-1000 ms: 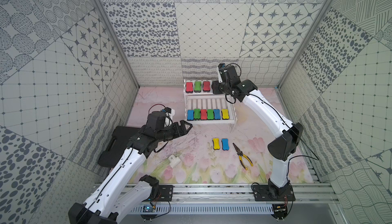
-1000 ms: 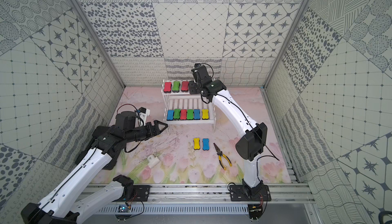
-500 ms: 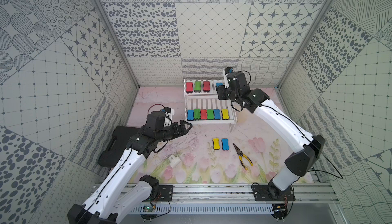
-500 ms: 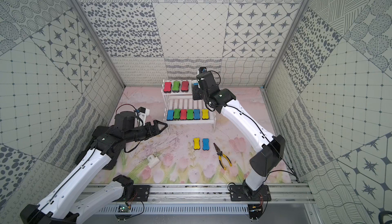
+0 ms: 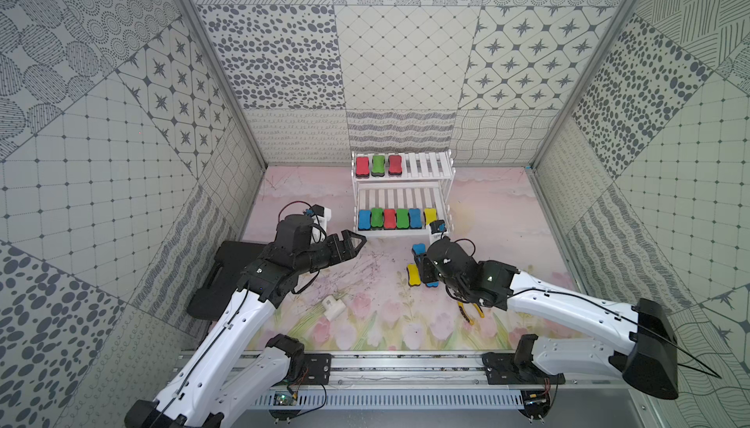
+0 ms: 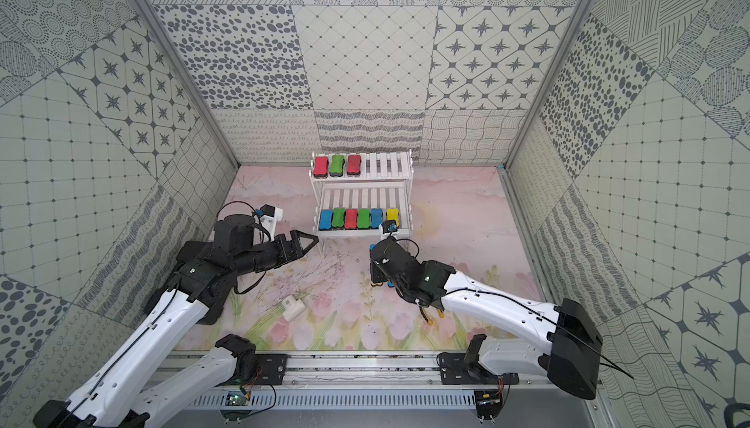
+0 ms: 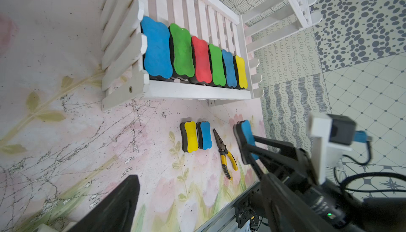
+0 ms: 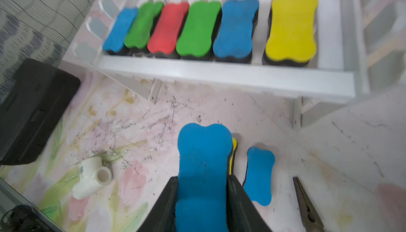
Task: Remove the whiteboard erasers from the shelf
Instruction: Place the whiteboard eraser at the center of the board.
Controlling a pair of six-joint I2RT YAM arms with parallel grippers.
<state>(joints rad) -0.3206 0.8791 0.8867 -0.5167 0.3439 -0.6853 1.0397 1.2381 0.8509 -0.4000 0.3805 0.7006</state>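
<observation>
One blue eraser (image 8: 203, 154) is off the shelf (image 5: 389, 233) and pinched in my right gripper (image 8: 202, 177), with a black finger pressed on each long side. From the top it is near the middle of the frame, just below the shelf's right end. I cannot tell if it touches the surface (image 5: 365, 324). Close by, a little lower in the frame, a yellow eraser (image 7: 190, 139) and a second blue eraser (image 7: 205, 135) lie flat on the surface, side by side with a small gap between them. The pliers (image 7: 226, 156) lie just beside them.

The shelf stands at the upper middle of the frame, near the back wall. Its low tier holds a row of six erasers (image 5: 395, 219) along the front rail: blue, green, red, green, blue, yellow. The first five touch, and the yellow one sits a little apart. Its top tier holds three more erasers (image 5: 378, 165) at the left end: red, green, red.

My left gripper (image 5: 357, 240) is spread wide and holds nothing. It hangs just left of the low tier's front corner, near it but not touching. A white block (image 5: 333, 309) lies lower down on the surface. A black case (image 5: 227, 271) lies at the left by the wall.
</observation>
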